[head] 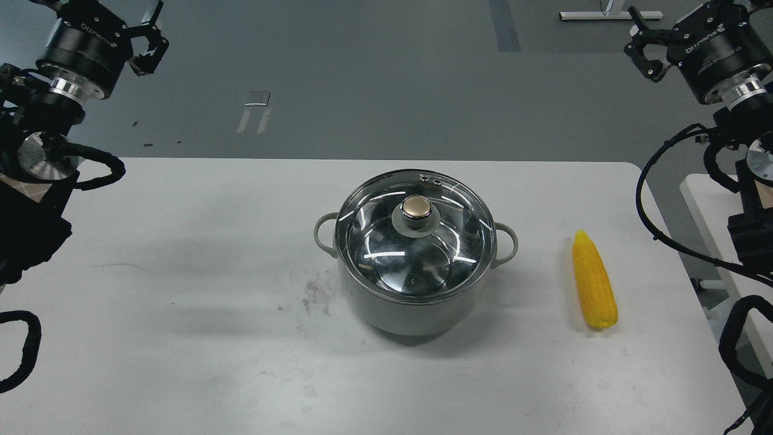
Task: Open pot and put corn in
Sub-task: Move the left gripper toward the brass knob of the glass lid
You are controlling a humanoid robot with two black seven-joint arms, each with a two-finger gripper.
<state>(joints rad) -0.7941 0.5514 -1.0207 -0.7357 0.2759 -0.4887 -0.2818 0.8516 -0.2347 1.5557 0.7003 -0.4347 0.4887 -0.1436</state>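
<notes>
The pale grey-green pot (415, 305) stands in the middle of the white table (181, 302). Its glass lid (415, 241) with the gold knob (417, 207) sits closed on it. The yellow corn (593, 280) lies on the table to the right of the pot, tapered end pointing away from me. My left gripper (112, 12) is raised at the top left, far from the pot, open and empty. My right gripper (688, 9) is raised at the top right, above and behind the corn, open and empty. Both grippers' fingertips are partly cut off by the top edge.
A second white table (718, 211) with a pale wooden piece stands to the right, past a gap. Black cables loop beside both arms. A dark smudge (314, 293) marks the table left of the pot. Grey floor lies beyond the far edge.
</notes>
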